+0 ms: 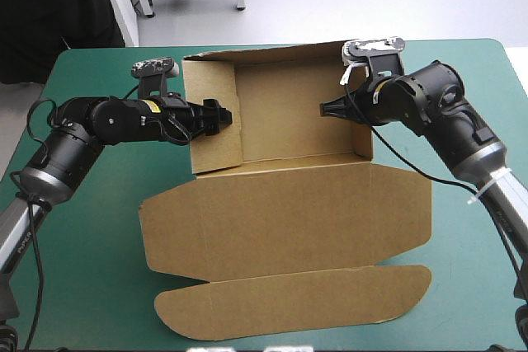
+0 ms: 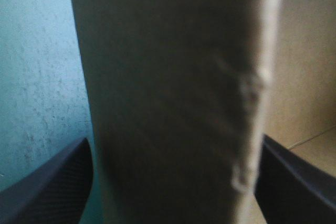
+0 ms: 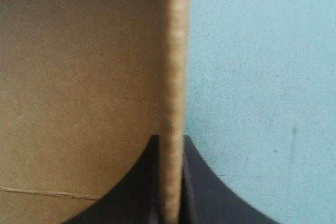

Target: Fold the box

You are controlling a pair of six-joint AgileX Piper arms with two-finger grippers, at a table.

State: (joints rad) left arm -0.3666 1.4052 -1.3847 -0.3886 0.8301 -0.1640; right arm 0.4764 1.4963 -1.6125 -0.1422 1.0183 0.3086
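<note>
while the brown box (image 1: 289,212) stands as an open tray on the far half of the table, its lid (image 1: 280,302) lies flat and reaches out toward the near edge, long axis running left to right across the table. left gripper (image 1: 224,117) is at the tray's left wall, black fingers (image 2: 47,187) spread wide with the wall between them. right gripper (image 1: 323,109) is pinched on the right wall, fingers all but meeting on the board's edge. teal-green cover (image 1: 462,286) shows left, right and near.
</note>
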